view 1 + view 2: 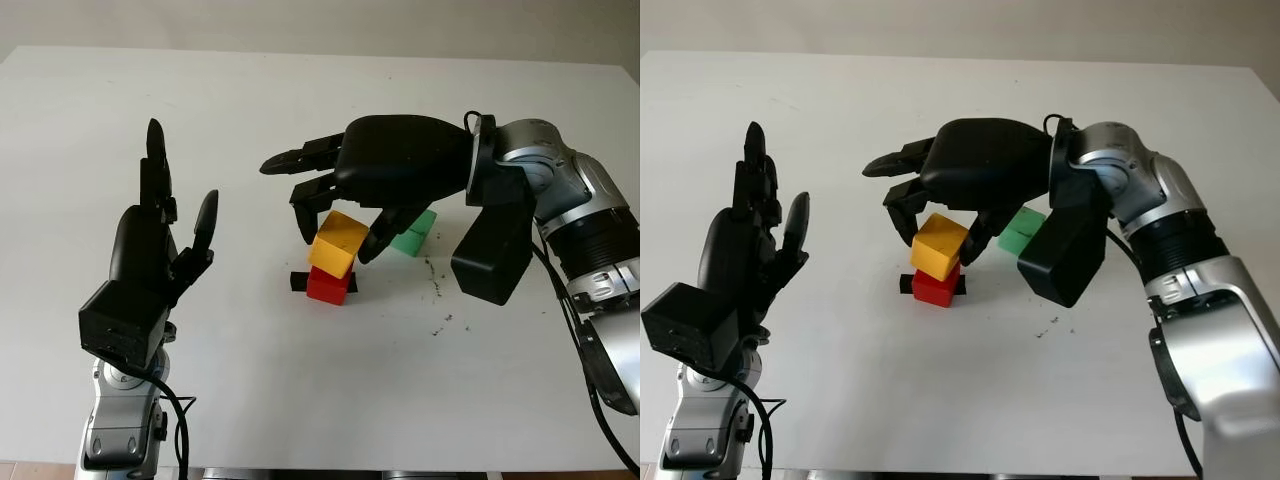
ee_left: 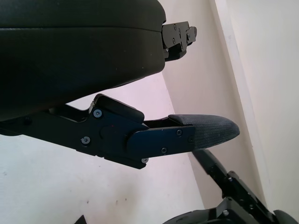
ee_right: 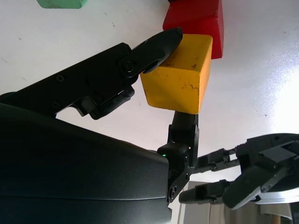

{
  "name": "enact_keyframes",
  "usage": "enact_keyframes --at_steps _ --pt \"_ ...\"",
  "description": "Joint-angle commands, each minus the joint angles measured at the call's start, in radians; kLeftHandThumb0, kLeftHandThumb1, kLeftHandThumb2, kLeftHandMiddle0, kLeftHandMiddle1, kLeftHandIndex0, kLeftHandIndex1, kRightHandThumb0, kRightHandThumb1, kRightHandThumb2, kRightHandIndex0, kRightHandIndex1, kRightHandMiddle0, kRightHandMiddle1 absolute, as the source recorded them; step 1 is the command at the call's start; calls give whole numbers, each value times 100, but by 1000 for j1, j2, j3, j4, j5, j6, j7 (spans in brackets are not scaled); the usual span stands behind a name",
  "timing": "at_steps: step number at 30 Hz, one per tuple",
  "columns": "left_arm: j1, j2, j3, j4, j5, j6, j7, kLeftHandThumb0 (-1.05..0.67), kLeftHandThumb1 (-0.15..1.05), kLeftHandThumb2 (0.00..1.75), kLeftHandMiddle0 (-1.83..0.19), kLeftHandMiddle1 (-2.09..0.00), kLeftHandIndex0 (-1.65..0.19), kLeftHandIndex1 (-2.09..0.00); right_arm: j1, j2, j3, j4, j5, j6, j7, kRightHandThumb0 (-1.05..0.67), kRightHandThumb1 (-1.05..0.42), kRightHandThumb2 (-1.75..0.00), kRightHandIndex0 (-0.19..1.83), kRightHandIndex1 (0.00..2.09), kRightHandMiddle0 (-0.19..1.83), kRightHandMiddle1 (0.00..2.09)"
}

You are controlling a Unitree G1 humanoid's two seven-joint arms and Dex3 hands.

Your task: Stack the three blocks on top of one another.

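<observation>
Blocks: the yellow block (image 1: 338,243) is held tilted just above the red block (image 1: 329,285), near the middle of the white counter (image 1: 300,390). My right hand (image 1: 345,215) reaches over both from the right, and its fingers (image 3: 156,44) pinch the yellow block on opposite faces: one pad presses the left face, another finger (image 3: 183,128) presses the right face. The red block stands on the counter, beside a small black marker (image 1: 297,282) on its left. The green block (image 1: 414,232) lies on the counter just behind and to the right of the red block, apart from it and partly hidden under my right hand.

My left hand (image 1: 160,240) is held upright above the counter's left side, well apart from the blocks. It is open and holds nothing.
</observation>
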Motion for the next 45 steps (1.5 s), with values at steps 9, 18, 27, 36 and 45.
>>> enact_keyframes --at_steps 9,18,27,36,45 --pt "19 -7 -3 -24 -3 -23 9 -80 105 54 18 -5 15 -6 -37 0 26 2 11 8 48 -48 -95 -6 16 4 41 140" --pt "23 -7 -4 -24 0 -27 10 -79 105 54 18 -5 15 -6 -34 3 36 26 0 -11 44 -49 -94 -6 18 5 45 141" --pt "25 -17 -9 -27 7 -17 25 -81 105 53 17 -6 14 -6 -20 12 31 69 -17 -65 -35 -53 -93 -5 21 6 47 141" --pt "26 -27 -20 -54 31 23 41 -82 105 53 16 -6 13 -6 -26 16 35 81 -23 -72 -56 -52 -94 -6 18 5 45 143" --pt "24 -30 -27 -57 40 31 51 -84 105 54 15 -6 13 -6 -32 8 41 74 -23 -75 -44 -51 -94 -5 20 6 43 148"
